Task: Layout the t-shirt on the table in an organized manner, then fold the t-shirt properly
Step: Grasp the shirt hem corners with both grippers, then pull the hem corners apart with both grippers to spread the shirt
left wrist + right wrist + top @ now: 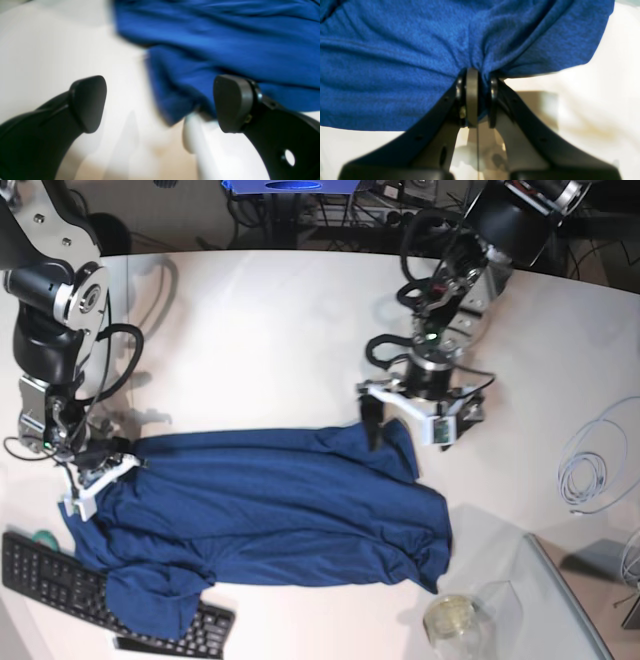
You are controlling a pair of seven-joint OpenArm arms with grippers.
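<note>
1. The right gripper (475,100) is pinched tight on a fold of the shirt (270,510). The cloth bunches up right where the jaws meet.
2. The left gripper (160,105) has its jaws wide apart and holds nothing. A corner of the shirt hangs just in front of it, between the two pads.
3. The shirt lies spread on the table (250,340) between the two grippers. It is still lumpy, not flat.
4. Part of the shirt near the right gripper hangs over the keyboard (60,580). If the right gripper pulls, I think the cloth could drag the keyboard or catch on it.
5. The right gripper holds only a small pinch. A hard pull could make the cloth slip out.
6. If the left gripper closes too soon, I think it may miss the corner or grab too many layers. Then the shirt would bunch up more.
7. A clear jar (455,620) stands just past the shirt's edge, well away from the left gripper. Something pale yellow seems to be inside, but I cannot tell what. A swinging shirt could knock it over.
8. A white cable (590,470) lies well off to the side of the left gripper.
</note>
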